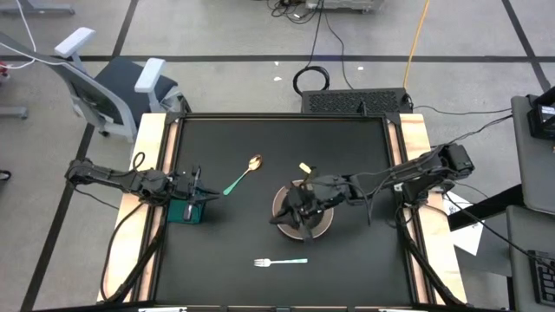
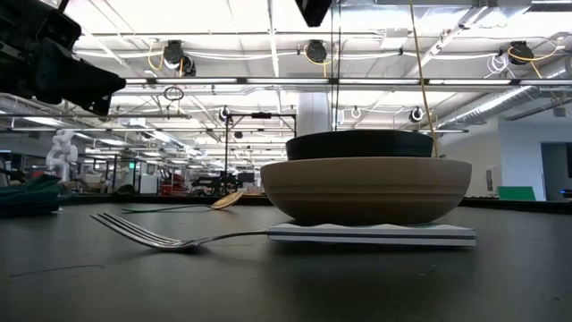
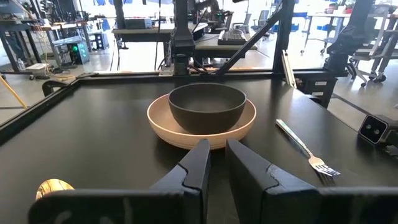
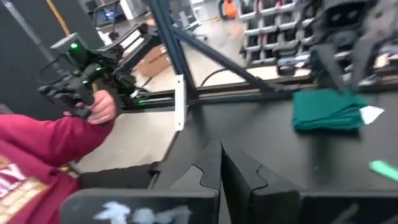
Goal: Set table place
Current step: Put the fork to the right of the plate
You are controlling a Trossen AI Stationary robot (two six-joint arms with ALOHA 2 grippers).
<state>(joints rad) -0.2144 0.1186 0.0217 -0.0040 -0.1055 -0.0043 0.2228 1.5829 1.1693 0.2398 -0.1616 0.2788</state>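
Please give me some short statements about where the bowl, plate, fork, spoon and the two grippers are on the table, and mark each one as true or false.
1. The black bowl sits inside the beige plate. True.
2. The fork lies on the plate. False: it lies on the bare table, apart from the plate.
3. The spoon lies between the left gripper and the plate. True.
4. The right gripper holds the fork. False: it is shut and holds nothing.
5. A green cloth lies under the left gripper. True.

Grey floor (image 1: 234,35) with dark tape lines; office chair (image 1: 104,82) beside table; cables (image 1: 312,80) behind it; ceiling strip lights (image 2: 268,36); person's red sleeve (image 4: 43,140).
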